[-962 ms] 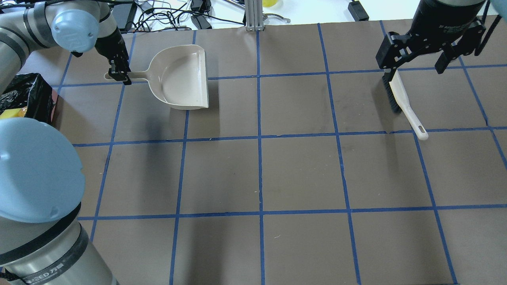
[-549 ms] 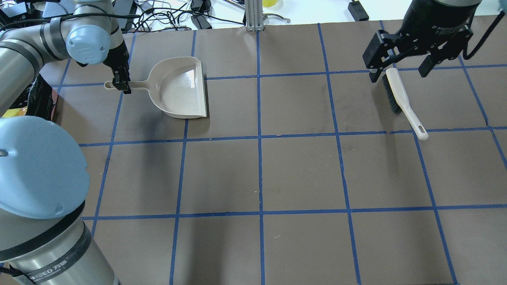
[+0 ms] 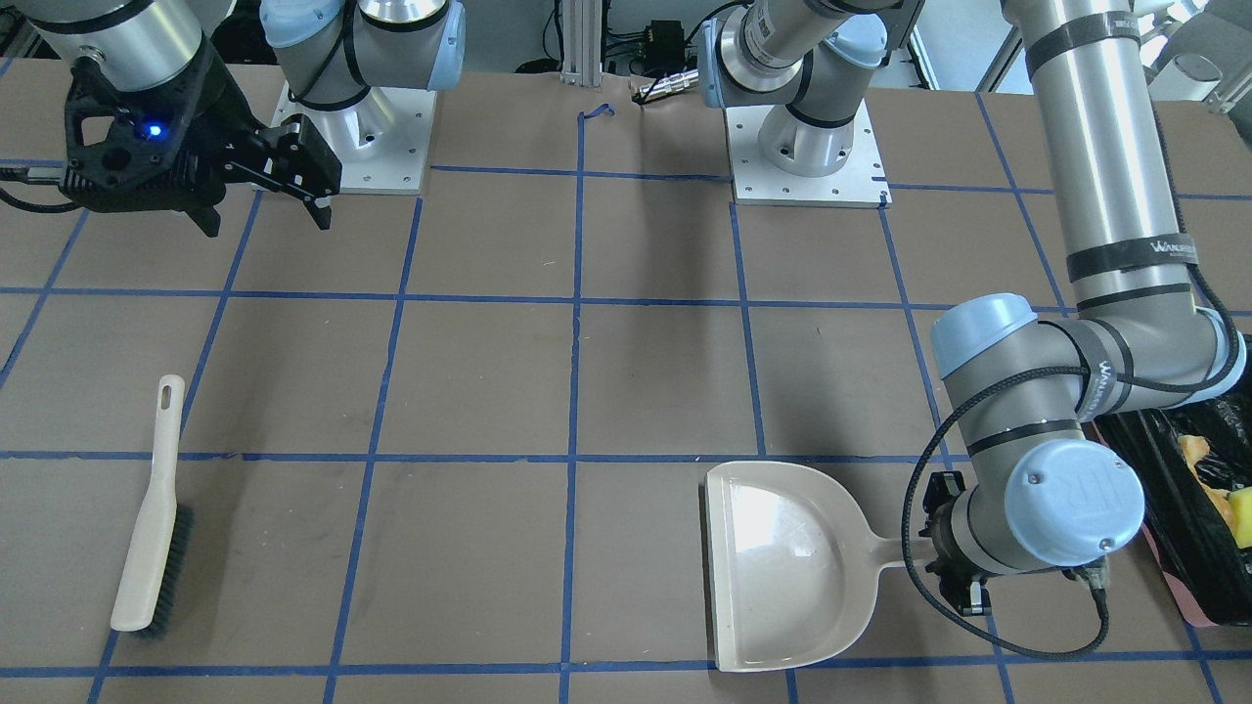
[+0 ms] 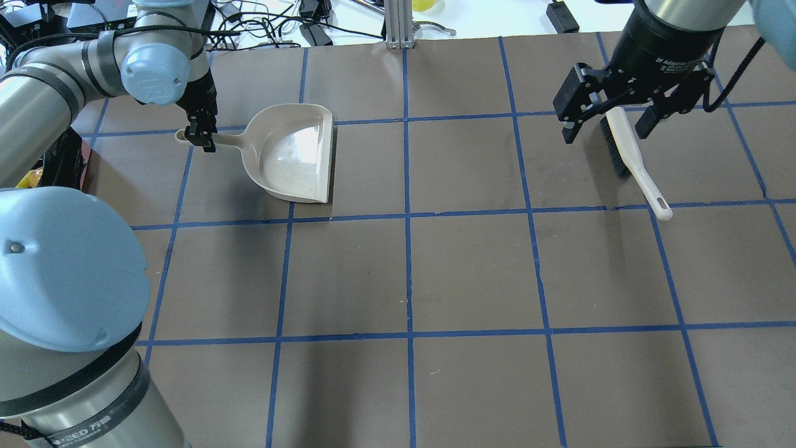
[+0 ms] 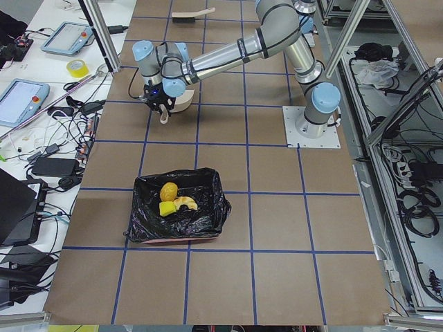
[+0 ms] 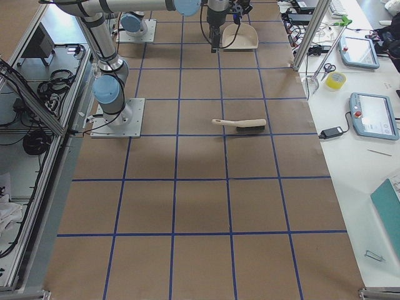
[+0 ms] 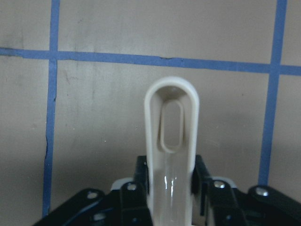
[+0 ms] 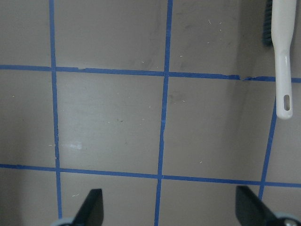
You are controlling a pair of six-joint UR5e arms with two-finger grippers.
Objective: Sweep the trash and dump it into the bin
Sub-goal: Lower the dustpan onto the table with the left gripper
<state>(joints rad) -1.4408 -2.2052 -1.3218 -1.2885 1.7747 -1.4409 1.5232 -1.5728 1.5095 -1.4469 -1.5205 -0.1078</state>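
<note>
The bin (image 5: 147, 227), lined with a black bag, holds the golden potato-like lump (image 5: 168, 190), the yellow sponge piece (image 5: 166, 208) and the tan croissant (image 5: 185, 203). Its edge also shows in the front view (image 3: 1164, 513). My left gripper (image 4: 202, 135) is shut on the handle of the beige dustpan (image 4: 292, 152). The wrist view shows the handle (image 7: 171, 141) between the fingers. The pan looks empty. My right gripper (image 4: 605, 132) is open and empty, raised above the brush (image 4: 629, 158), which lies on the table.
The brown mat has a blue tape grid. Cables and devices lie beyond its far edge (image 4: 280, 28). The arm bases (image 3: 802, 147) stand at the robot's side. The brush also shows in the right wrist view (image 8: 283, 56).
My left gripper has carried the dustpan a little toward me and to the right. My right gripper has moved left, staying open above the brush. The brush has not moved.
</note>
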